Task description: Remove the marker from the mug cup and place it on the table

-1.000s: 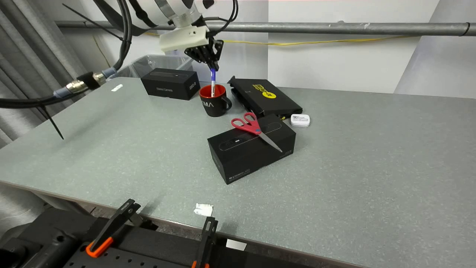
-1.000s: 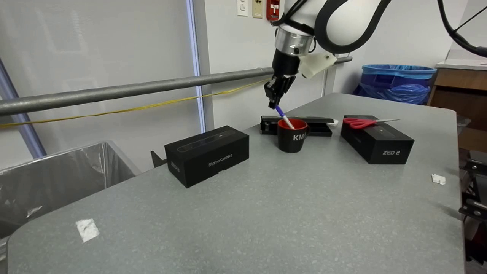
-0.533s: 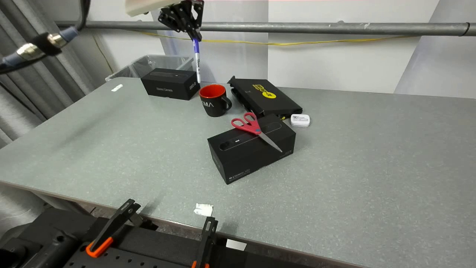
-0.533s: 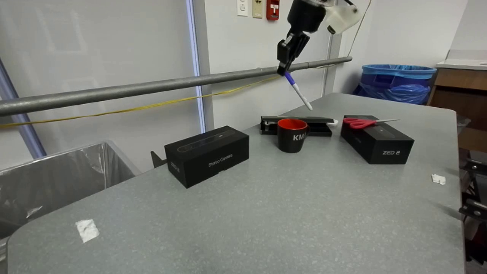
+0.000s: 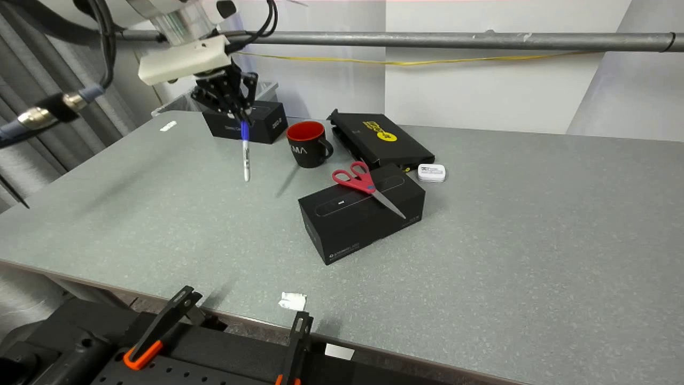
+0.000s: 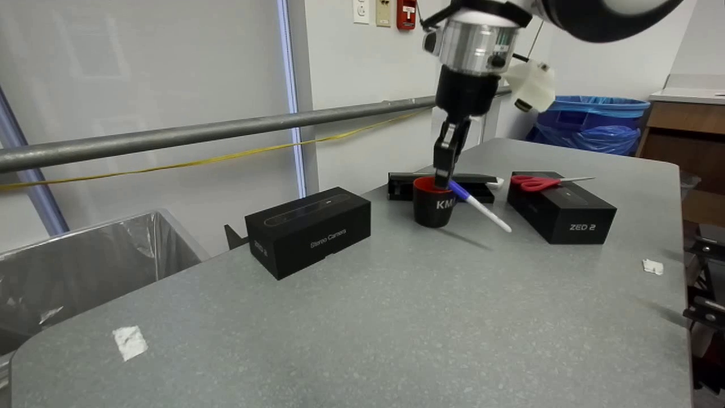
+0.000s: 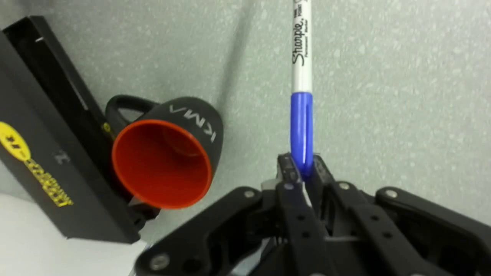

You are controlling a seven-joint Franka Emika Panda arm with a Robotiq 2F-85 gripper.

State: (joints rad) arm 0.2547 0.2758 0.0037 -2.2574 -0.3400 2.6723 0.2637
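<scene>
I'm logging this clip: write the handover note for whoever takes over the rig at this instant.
Gripper: shut on the marker by its blue end.
Marker: held in the air over the table, white end slanting down; its shadow lies apart from its tip.
Mug: upright on the table, beside the flat black box.
Done: marker is out of the mug.
Left: lower the marker onto the table, release it, back away. I'd set it down well away from the mug, to avoid a knock.
</scene>
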